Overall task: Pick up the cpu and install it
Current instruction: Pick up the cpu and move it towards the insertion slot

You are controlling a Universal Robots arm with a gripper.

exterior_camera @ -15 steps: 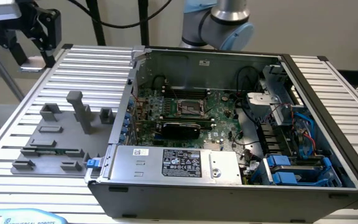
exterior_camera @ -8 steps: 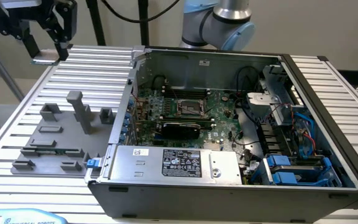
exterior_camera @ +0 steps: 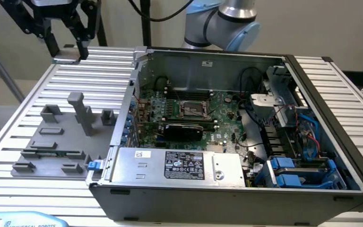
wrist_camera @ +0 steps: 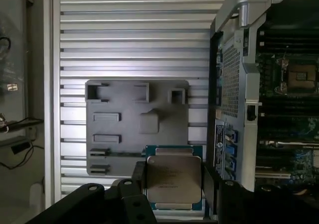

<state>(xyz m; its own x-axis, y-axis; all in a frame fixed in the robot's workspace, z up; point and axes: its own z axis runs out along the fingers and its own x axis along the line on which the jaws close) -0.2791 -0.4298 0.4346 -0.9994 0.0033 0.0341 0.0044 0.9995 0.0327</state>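
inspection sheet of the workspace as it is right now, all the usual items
surface: ribbed metal table carrying a grey fixture plate and an open computer case
job's things: cpu gripped between the fingers, up off the table; cpu socket on the motherboard inside the case
clutter: blue-edged labelled item at the table's near edge
grippers: gripper shut on the cpu, over the table's far corner at the exterior view's left
cables: black cable by the arm; blue and red wires inside the case
surroundings: pale wall; arm joint behind the case
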